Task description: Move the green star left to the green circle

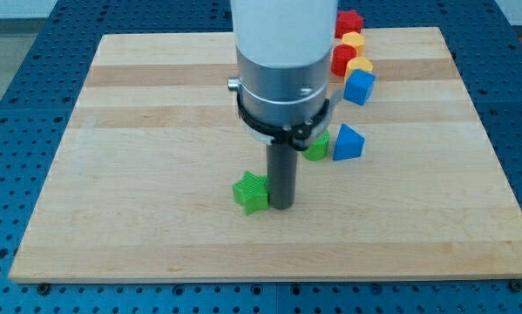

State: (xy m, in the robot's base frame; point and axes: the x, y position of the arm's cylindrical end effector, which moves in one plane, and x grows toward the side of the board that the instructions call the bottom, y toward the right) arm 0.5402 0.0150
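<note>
The green star lies on the wooden board, a little below the middle. My tip rests on the board right against the star's right side. The green circle lies up and to the right of the star, partly hidden behind the arm's body, just left of a blue triangular block.
Near the view's top right stands a cluster: a red block, a yellow block, a second red block, a second yellow block and a blue block. The white arm body hides the board's top middle.
</note>
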